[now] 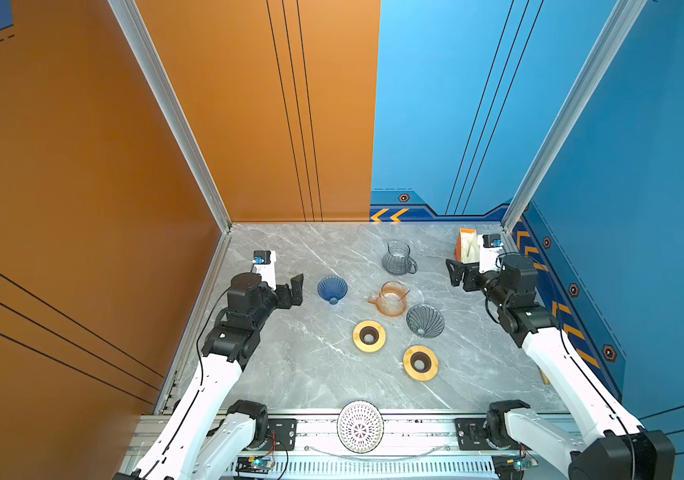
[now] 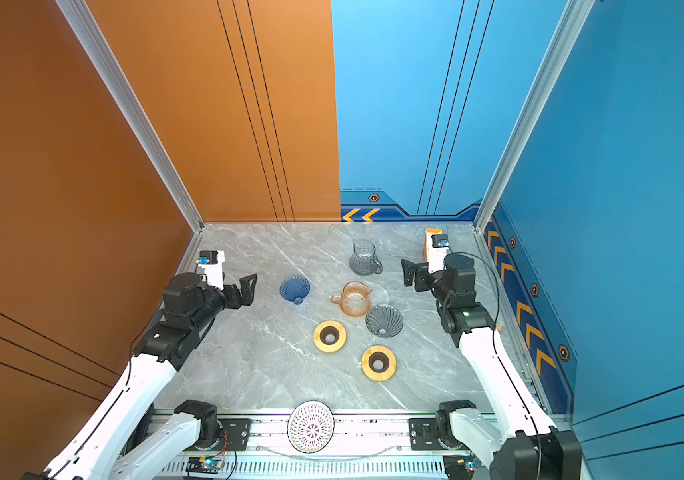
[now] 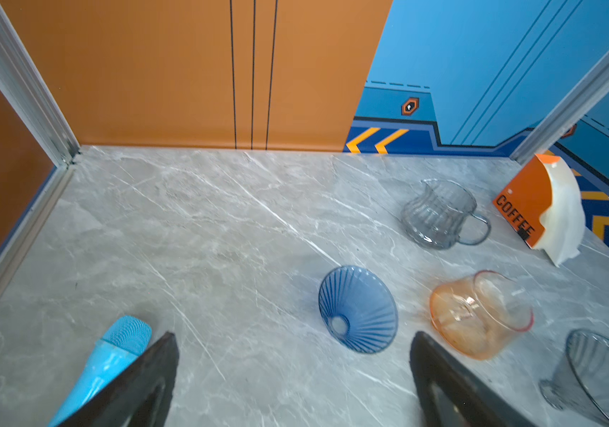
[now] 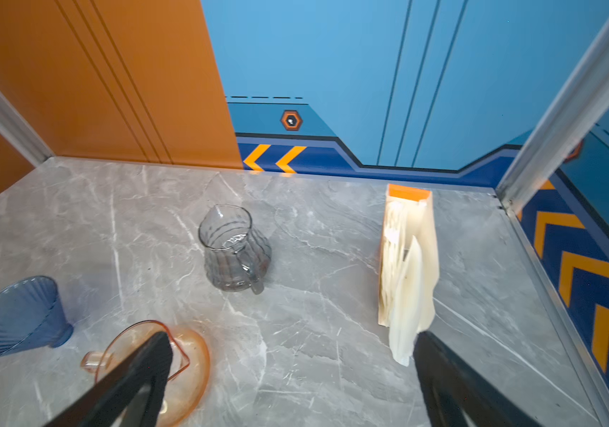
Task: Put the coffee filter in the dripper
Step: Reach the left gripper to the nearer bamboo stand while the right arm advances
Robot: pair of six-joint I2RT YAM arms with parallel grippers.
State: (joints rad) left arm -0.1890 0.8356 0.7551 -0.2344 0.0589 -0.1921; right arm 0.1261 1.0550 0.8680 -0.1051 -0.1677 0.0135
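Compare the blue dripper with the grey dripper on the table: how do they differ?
Colour: the blue dripper is clear blue; the grey dripper is smoky grey. Place: the blue dripper stands alone near the left gripper; the grey dripper stands close beside the orange carafe. Shared: both are ribbed cones standing upright, without a filter.

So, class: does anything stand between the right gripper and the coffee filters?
Nothing visible does. The coffee filters stick out of their orange box just ahead of the open right gripper; the grey carafe stands off to one side.
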